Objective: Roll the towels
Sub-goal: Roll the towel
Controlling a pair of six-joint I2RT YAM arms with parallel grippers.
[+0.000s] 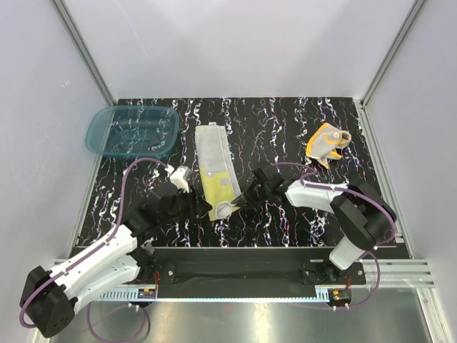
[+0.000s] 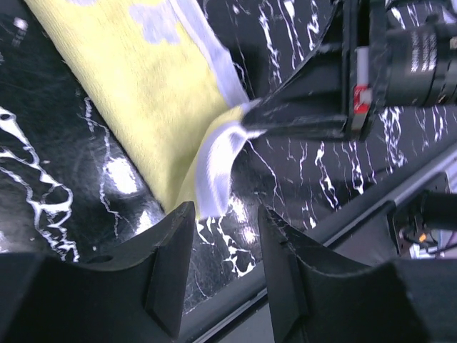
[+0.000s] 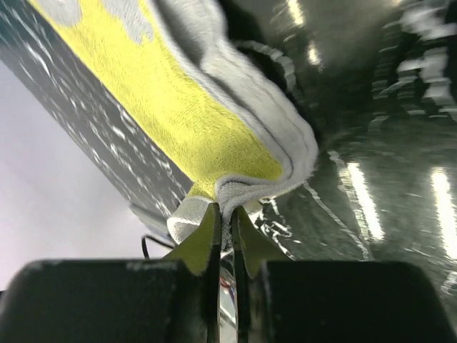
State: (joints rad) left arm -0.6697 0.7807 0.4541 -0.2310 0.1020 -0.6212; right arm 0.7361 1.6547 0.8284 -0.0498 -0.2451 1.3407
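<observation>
Black marbled table bearing all items; teal basin sitting far left; yellow towel lying lengthwise at centre, grey side partly showing; orange towel lying crumpled far right; right gripper pinching yellow towel's near corner; left gripper hovering just beside same corner, jaws standing apart, holding nothing.
</observation>
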